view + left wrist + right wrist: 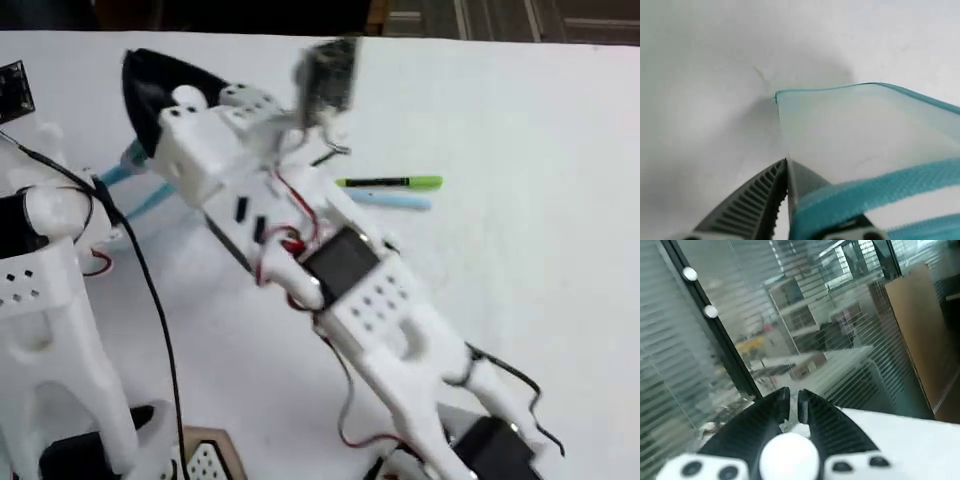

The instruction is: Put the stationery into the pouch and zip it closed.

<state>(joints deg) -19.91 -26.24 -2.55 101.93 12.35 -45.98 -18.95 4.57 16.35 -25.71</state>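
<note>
Left hand (786,182): clamped tight on 1 edge of the pouch (855,135). The clear sheet is pinched between the grey ribbed fingers (752,207), and the teal zip band (865,192) runs just beside the grip. The pouch corner stands over the white counter (700,75) with a shadow under it.

High view: the pouch's teal edges show at 10 o'clock, partly under the right arm (370,300), which crosses from 5 o'clock toward 10 o'clock.

Right hand (793,395): black fingers drawn almost together with a thin slit between them, holding nothing. It is tipped up toward the windows past the counter's far edge.

2 pens lie side by side on the counter at 2 o'clock, outside the pouch and well apart from it: a green pen (395,182) and a pale blue pen (395,200).
</note>
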